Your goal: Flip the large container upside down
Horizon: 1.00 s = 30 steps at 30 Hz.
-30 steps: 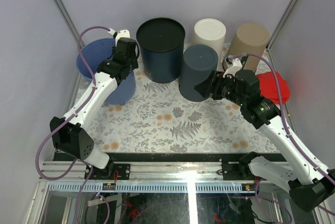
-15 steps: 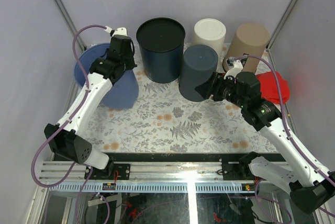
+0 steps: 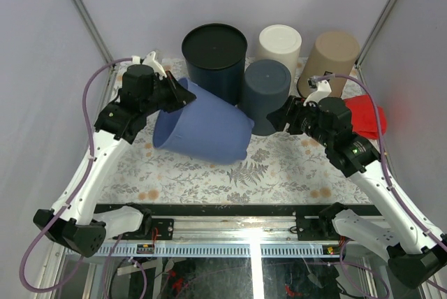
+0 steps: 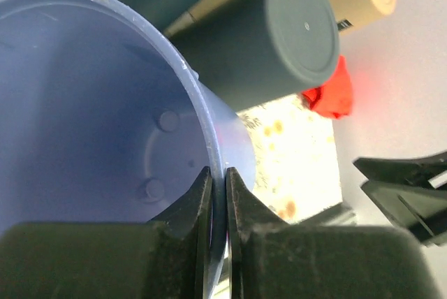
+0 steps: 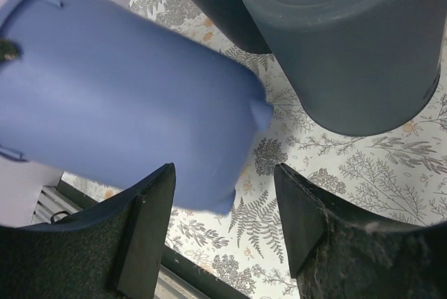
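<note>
While it hangs tipped on its side, the large blue container (image 3: 202, 128) is about half turned.
Left fingers (image 4: 195, 208) are pinched shut on its rim, one inside the wall and one outside. It lies just left of the grey container (image 3: 265, 93) and nearer, apparently off the table (image 3: 279, 173). Its long axis runs from the gripped mouth to a base beside the grey container. Right fingers (image 5: 150, 222), spread and holding nothing, hover just right of the grey container, so the left arm must roll the mouth downward.

Left wrist cam: big blue container (image 4: 91, 124) runs off the frame at 9 o'clock. Top cam: red thing (image 3: 370, 119) at 3 o'clock is half under the right arm (image 3: 349, 147), can't tell what it is. Right wrist cam crops the grey container (image 5: 349, 40) at 12.
</note>
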Motion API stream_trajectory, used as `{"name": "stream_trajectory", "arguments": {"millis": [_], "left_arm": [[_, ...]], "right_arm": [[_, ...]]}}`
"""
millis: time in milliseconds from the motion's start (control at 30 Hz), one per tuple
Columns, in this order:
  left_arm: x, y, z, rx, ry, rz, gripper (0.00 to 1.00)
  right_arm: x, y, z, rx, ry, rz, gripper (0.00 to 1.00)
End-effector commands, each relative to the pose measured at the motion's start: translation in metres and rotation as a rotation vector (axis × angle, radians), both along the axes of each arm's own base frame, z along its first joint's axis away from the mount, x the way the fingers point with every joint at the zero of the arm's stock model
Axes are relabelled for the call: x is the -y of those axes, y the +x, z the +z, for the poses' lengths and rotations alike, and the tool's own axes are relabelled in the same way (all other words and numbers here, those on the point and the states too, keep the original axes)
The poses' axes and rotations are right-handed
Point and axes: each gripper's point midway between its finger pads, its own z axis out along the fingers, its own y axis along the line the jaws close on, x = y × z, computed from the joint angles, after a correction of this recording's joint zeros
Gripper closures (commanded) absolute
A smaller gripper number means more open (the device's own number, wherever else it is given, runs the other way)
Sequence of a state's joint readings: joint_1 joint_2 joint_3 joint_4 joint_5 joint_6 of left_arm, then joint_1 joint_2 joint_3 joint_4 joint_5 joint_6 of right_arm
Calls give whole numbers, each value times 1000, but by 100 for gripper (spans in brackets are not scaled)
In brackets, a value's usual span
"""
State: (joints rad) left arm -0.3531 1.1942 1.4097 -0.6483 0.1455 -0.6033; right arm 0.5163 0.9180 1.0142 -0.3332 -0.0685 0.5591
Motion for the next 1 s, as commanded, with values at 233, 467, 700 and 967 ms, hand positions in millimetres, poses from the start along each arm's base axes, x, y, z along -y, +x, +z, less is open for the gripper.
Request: {"name": "stream_trajectory", "arguments": {"millis": [233, 467, 700, 967], "left_arm": [[44, -28, 5, 22, -392, -157, 100], [48, -27, -35, -41, -433, -150, 100], [31, -17, -75, -77, -261, -76, 82], [15, -9, -107, -139, -70, -37, 62]], "right_arm": [[12, 1, 30, 80, 0, -41, 34], [13, -2, 26, 68, -8, -37, 34], [15, -12, 1, 12, -26, -22, 32], [13, -29, -54, -99, -28, 13, 29]]}}
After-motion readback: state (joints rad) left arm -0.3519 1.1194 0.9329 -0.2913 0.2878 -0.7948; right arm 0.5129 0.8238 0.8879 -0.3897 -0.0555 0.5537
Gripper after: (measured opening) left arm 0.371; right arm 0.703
